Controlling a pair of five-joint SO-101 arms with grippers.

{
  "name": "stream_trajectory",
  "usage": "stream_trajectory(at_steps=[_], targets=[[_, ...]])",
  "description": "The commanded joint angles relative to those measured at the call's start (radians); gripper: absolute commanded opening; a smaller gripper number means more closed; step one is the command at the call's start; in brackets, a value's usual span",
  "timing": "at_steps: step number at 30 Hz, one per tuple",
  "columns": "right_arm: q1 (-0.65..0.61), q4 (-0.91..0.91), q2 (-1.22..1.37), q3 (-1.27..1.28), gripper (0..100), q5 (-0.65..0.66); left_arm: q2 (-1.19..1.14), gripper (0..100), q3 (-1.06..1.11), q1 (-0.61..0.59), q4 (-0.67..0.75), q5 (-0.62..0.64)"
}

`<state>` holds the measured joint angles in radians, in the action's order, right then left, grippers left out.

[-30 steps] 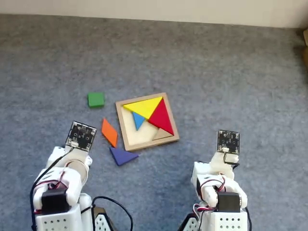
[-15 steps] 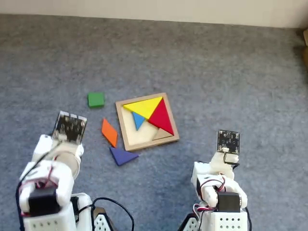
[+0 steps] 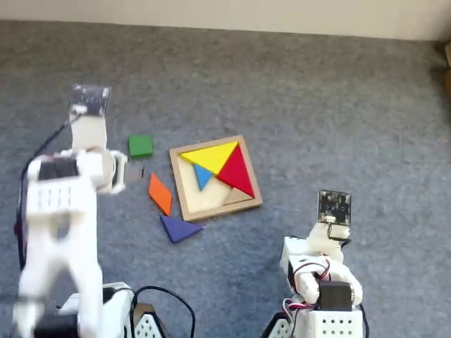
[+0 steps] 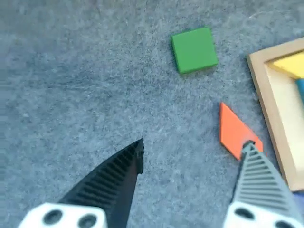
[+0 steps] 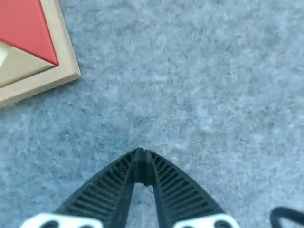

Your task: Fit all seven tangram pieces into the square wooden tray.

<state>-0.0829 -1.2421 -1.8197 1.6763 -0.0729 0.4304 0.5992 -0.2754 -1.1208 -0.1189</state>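
The square wooden tray [image 3: 178, 185] lies mid-table and holds a yellow triangle [image 3: 208, 155], a red triangle [image 3: 237, 171], a small blue triangle [image 3: 202, 176] and a pale wood-coloured triangle [image 3: 239, 197]. Left of it on the carpet lie a green square [image 3: 141, 146], an orange parallelogram [image 3: 160, 193] and a purple triangle [image 3: 180, 227]. My left gripper [image 4: 192, 147] hangs open above the carpet, short of the green square [image 4: 194, 50], one fingertip beside the orange parallelogram [image 4: 237, 130]. My right gripper [image 5: 142, 164] is shut and empty over bare carpet, off the tray's corner [image 5: 42, 78].
Grey carpet covers the whole table. The raised left arm [image 3: 63, 190] stands tall at the left side. The right arm [image 3: 331, 232] sits folded at the front right. Open carpet stretches behind and to the right of the tray.
The left arm has risen and swung forward from the front edge, bringing its gripper over the carpet near the green square and orange parallelogram. The right arm and all pieces stayed put.
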Motion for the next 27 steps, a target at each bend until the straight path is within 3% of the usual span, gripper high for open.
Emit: stream_trajectory(at_steps=[1,13,27], targets=[[0.010,-0.004,-0.013,0.143,1.2,-0.011,-0.203,34,-0.186,-0.012,0.017,0.040],[0.010,-0.005,-0.013,0.143,1.2,-0.011,-0.680,34,-0.562,0.031,0.017,0.104],[0.010,-0.005,-0.013,0.143,1.2,-0.011,-0.938,34,-0.803,0.047,0.017,0.106]])
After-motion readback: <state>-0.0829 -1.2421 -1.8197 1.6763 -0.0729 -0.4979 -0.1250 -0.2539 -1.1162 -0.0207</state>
